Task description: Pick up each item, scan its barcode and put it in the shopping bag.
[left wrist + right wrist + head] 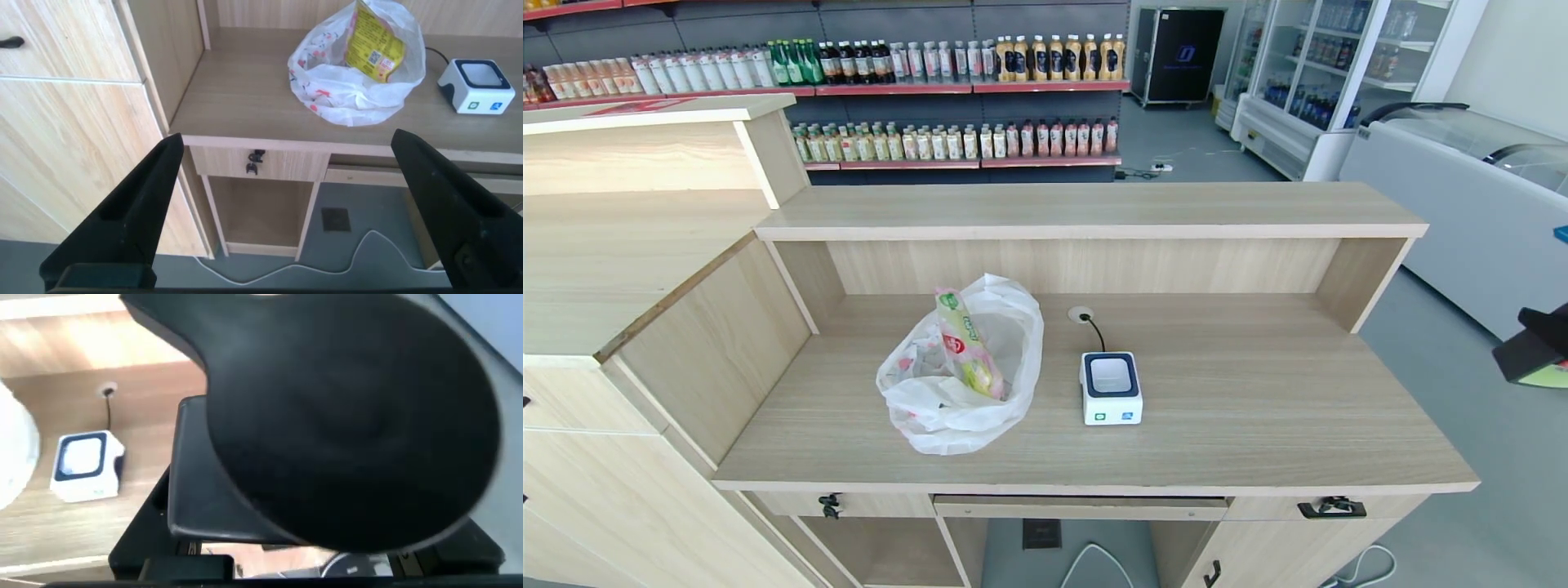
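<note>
A white plastic shopping bag (960,384) lies open on the wooden counter (1258,408), left of centre. A green-and-yellow snack packet (966,343) stands tilted inside it, its barcode side facing the left wrist view (374,37). The white barcode scanner (1111,385) sits just right of the bag, window facing up, and is seen again on the counter (82,465). My left gripper (288,143) hangs open and empty, high in front of the counter's left front edge. My right gripper (1535,347) is off the counter's right end, with a pale green patch beneath it. A dark round shape (343,416) blocks most of the right wrist view.
A raised ledge (1086,212) runs along the counter's back, with a taller cabinet (629,245) on the left. The scanner's cable (1094,331) runs to a hole behind it. Drawer handles (1331,508) sit under the front edge. Bottle shelves and freezers stand behind.
</note>
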Robot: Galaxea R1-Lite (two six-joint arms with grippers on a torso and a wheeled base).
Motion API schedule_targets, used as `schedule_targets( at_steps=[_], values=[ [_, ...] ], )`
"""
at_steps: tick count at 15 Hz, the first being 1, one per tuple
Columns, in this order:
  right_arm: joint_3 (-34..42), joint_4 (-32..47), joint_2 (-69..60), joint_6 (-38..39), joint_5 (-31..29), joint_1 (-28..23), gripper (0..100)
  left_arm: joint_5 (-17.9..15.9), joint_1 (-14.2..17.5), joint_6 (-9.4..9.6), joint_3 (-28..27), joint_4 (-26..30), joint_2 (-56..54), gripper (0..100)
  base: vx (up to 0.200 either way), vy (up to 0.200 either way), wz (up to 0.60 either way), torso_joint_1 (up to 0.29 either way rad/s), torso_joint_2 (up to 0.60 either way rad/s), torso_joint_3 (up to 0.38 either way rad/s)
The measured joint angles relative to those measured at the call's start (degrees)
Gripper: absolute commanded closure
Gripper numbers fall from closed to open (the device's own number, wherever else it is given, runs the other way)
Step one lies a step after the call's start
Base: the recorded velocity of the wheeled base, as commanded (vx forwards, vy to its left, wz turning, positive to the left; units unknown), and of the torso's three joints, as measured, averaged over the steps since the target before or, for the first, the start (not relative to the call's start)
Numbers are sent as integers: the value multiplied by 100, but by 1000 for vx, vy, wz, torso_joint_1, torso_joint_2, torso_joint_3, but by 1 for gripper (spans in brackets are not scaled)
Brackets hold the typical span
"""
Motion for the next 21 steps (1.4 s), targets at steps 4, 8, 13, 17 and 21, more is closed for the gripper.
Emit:
schedule_targets(
  at_steps=[4,8,13,17,21],
  values=[
    [88,137,184,-783,-17,-837,100,0,0,1,0,0,0,0,0,0,150,1,2,1],
    [121,-139,300,-784,-13,-739,100,-2,0,0,0,2,0,0,0,0,600,7,4,4],
    [-4,-118,505,-391,-13,-310,100,0,-5,1,0,2,0,0,0,0,600,1,2,0],
    [-11,-117,798,-121,41,-98,100,0,-2,0,0,0,0,0,0,0,150,2,2,1],
    [74,-112,1000,123,30,-77,100,0,-5,0,0,0,0,0,0,0,0,0,0,0]
  ],
)
